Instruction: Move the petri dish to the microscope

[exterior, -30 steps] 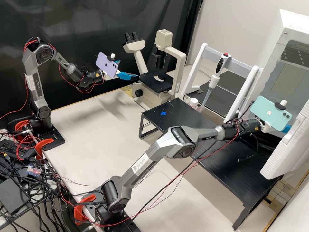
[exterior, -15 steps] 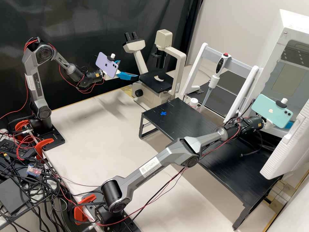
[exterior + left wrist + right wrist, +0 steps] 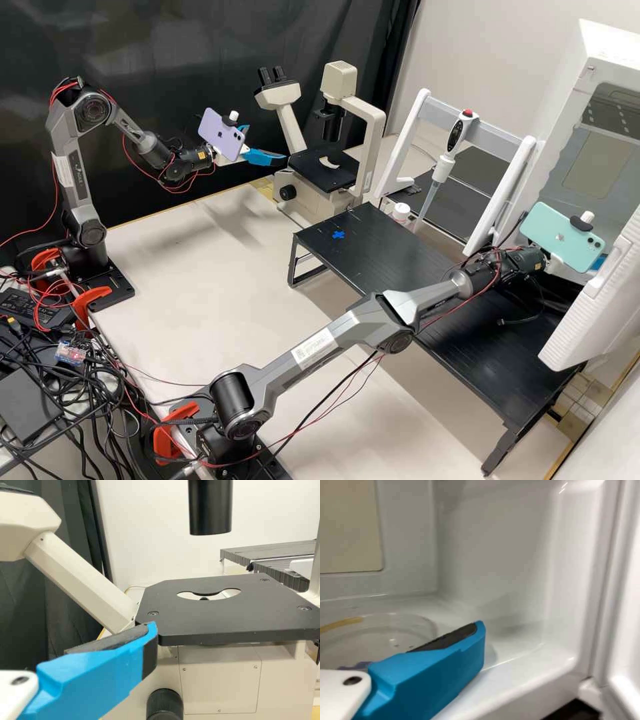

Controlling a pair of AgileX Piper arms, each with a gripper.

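After stretching farther out, elbow dropping, into the open white cabinet (image 3: 603, 60) at near right, now has the right gripper (image 3: 447, 667) released beside the petri dish (image 3: 407, 623) inside, likely readying pickup, with the left gripper (image 3: 267, 143) empty and spread by the microscope (image 3: 341, 81) at far left.

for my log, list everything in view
round dish: one, clear, inside cabinet
cabinet: one, white, beside shelf
microscope: one, cream, behind shelf
pipette: one, white, at frame
frame: one, white, behind shelf
jar: one, white, beside pipette
shelf: one, black, on bench
cross: one, blue, on shelf
bench: one, pale, under shelf
phones: two, purple and green, on arms
clamps: several, red, near arms
cables: many, mostly black, near arms
arms: two, grey, on bench
left tool: one, blue, near microscope
right tool: one, blue, in cabinet
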